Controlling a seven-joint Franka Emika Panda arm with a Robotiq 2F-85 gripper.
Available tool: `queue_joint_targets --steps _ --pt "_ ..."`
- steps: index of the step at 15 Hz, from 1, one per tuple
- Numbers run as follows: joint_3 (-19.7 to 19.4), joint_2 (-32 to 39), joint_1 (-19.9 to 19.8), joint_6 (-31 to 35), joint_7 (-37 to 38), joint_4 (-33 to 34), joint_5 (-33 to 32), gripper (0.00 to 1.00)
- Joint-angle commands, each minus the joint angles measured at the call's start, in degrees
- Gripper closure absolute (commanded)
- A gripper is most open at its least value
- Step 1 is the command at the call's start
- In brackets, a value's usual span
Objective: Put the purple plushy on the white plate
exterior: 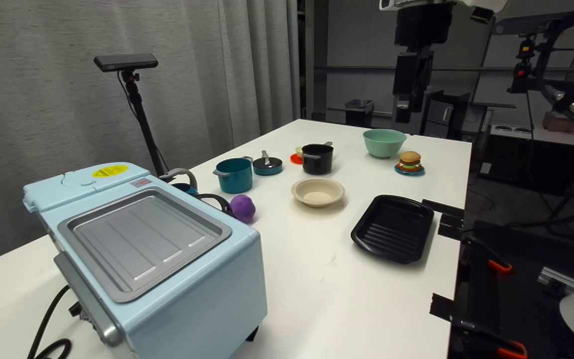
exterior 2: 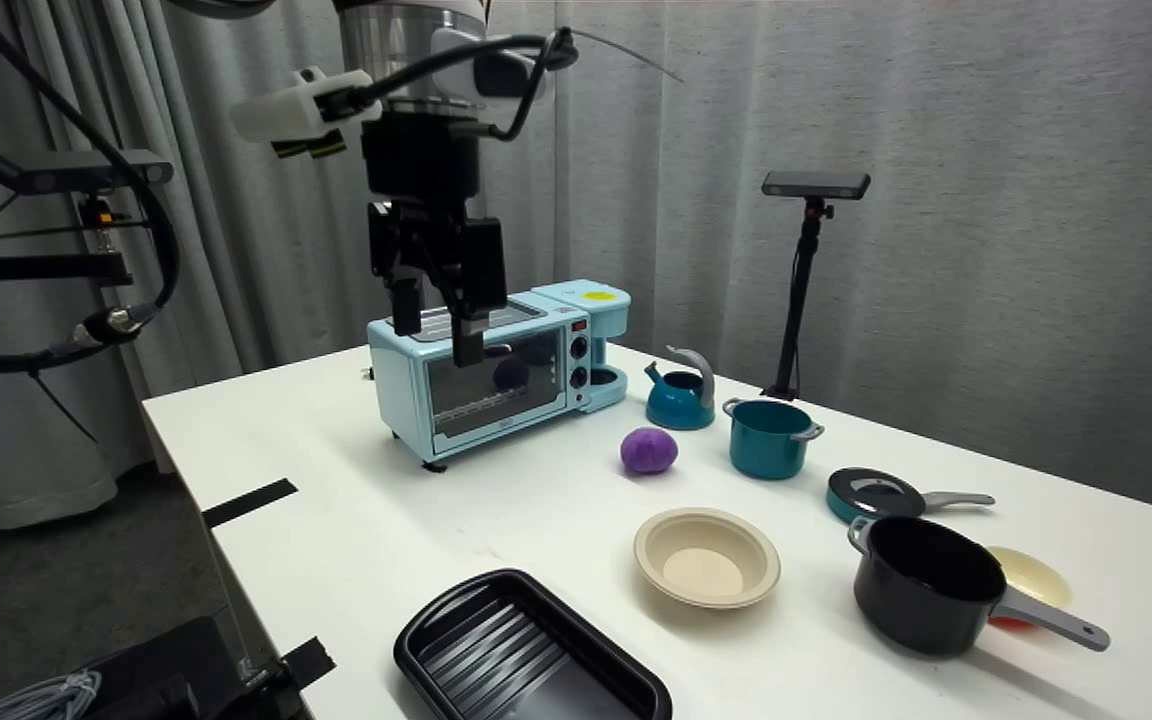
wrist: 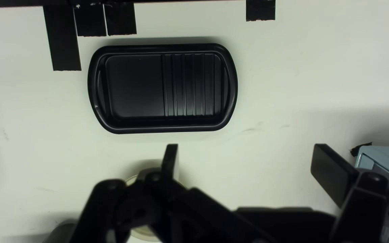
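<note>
The claw (exterior 2: 437, 332) hangs above the table (exterior 2: 316, 430), spread wide and gripping nothing. The purple plushy (exterior 2: 649, 451) sits directly on the table, near the teal kettle (exterior 2: 678, 408) and the teal pot (exterior 2: 768, 445), apart from the white plate (exterior 2: 707, 575).

The fingers (exterior 2: 482, 262) stand apart, well above the worktop (exterior 2: 536, 520), with open air between and beneath them. In both exterior views, bare worktop separates the purple plushy (exterior 2: 649, 451) from the white plate (exterior 2: 706, 570), leaving a direct lane. Access to the purple plushy is open from above. Lateral obstacles, in an exterior view: the kettle (exterior 2: 678, 408) just behind it, the teal pot (exterior 2: 768, 450) near one side, the toaster oven (exterior 2: 526, 400) on the other. The black pot (exterior 2: 901, 610) and the black tray (exterior: 392, 229) flank the white plate.
</note>
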Motion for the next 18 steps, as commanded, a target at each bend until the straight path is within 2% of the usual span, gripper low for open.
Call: queue_joint_targets --steps 1,18 --pt "-0.38 0.03 0.42 -0.13 0.17 0.11 -0.21 0.00" --pt "-0.42 1.49 0.46 -0.16 0.30 1.14 0.08 0.00"
